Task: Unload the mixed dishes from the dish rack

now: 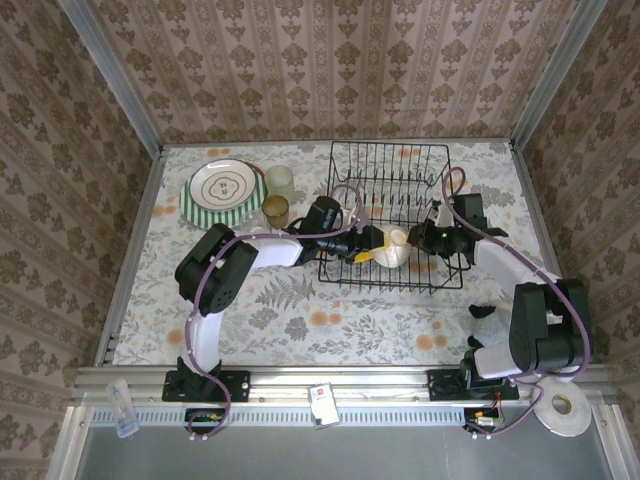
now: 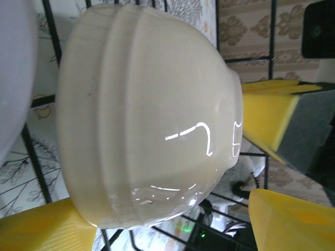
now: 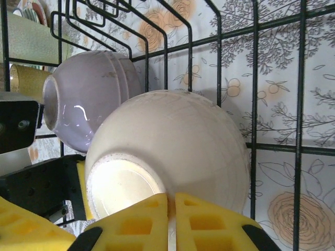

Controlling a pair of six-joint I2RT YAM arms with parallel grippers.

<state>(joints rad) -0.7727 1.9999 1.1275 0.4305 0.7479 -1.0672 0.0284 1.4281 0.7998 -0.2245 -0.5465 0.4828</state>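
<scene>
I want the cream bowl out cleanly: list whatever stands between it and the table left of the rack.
The lavender bowl lies beside the cream bowl on that side, the left end effector reaches in from there, and the wire wall of the dish rack rises beyond. Straight up looks free, so lifting first seems safest.

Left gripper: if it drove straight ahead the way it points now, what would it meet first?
The cream bowl, lying on its side in the dish rack: it sits directly ahead, between the left gripper's open fingers, so contact would probably come almost at once.
</scene>
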